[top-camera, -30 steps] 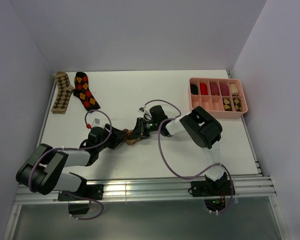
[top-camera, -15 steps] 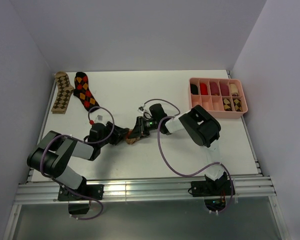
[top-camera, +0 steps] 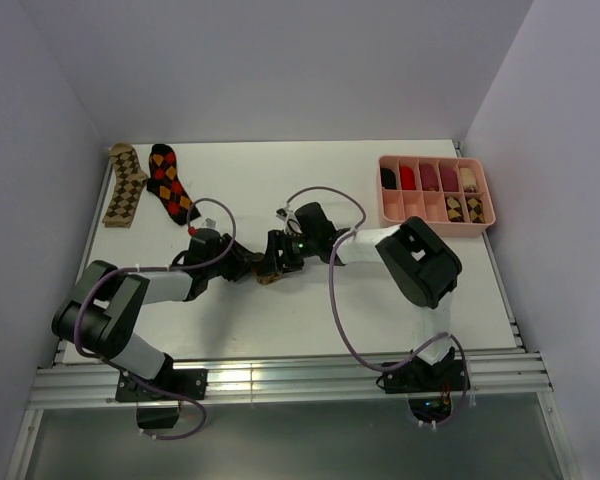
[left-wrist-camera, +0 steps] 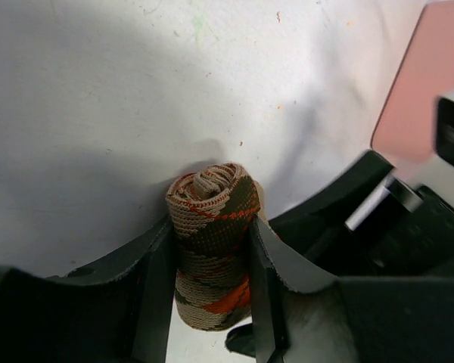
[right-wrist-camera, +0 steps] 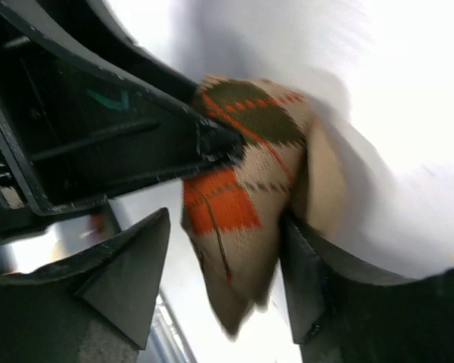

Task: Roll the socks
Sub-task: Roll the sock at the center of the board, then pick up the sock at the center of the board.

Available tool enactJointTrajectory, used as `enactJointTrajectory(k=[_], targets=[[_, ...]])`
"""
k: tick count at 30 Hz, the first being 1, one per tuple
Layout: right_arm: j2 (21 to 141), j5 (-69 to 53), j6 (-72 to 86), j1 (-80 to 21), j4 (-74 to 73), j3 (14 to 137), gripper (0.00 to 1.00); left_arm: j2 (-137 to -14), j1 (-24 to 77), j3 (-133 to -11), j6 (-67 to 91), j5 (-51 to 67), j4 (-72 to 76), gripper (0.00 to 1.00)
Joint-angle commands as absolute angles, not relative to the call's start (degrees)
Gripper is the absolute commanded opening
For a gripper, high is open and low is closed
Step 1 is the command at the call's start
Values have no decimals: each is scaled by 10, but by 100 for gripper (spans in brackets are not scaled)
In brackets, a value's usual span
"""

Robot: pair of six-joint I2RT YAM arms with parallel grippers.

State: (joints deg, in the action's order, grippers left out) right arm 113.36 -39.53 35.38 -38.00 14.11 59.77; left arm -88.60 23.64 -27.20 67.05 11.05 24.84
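Coarse knitted cloth, matt and ribbed, on the rolled sock (left-wrist-camera: 212, 261). Matt black plastic, faintly scuffed, on the left gripper (left-wrist-camera: 210, 223). Smooth white table (left-wrist-camera: 98, 91), soft sheen. Pink tray (top-camera: 430, 229): probably smooth plastic, too small to confirm.

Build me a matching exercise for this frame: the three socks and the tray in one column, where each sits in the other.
1. rolled sock
2. tan sock
3. black-and-red sock
4. pink tray

A. far right of the table
B. pinched between the left fingers
C. flat, far left corner
D. flat, just right of the tan one

Pairs: 1-B, 2-C, 3-D, 4-A
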Motion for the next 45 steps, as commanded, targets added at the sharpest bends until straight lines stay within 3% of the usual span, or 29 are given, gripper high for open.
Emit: enactJointTrajectory(k=[1,9,15,26,40,45], targets=[[1070,-263,278,-381,63,580,67,-878,243,-302,628,68,107,28],[955,-112,200,-396,51,550,73,-885,255,-372,603,48,19,28],[917,50,103,-492,78,539,76,-906,274,-432,586,35,-62,28],[977,227,18,-634,182,521,79,-945,281,-502,589,53,-145,27],[1089,330,-41,-671,238,538,78,-967,282,-546,579,66,-203,26],[1133,353,-44,-674,234,543,73,-971,283,-555,578,69,-216,26]])
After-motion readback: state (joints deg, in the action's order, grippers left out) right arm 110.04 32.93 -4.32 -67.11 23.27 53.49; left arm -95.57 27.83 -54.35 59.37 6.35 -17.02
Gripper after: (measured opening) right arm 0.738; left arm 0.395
